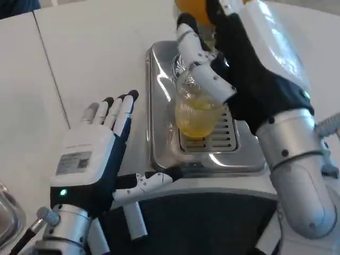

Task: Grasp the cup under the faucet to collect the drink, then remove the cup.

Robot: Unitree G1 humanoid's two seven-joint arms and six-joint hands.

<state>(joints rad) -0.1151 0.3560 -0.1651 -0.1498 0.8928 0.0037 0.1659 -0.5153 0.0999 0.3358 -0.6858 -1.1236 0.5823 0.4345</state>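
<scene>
Nothing legible is showing anywhere. The one printed item is a white label [73, 162] sitting on the white back of the left robot hand [98, 154]; it is carrying a few lines of small grey print and a dark square code patch at its right end, but the print is blurring too much to read and the code is too small to make out. Just below that label a small green light [62, 193] is glowing on the black wrist section, with no mark or number beside it that can be read.
</scene>
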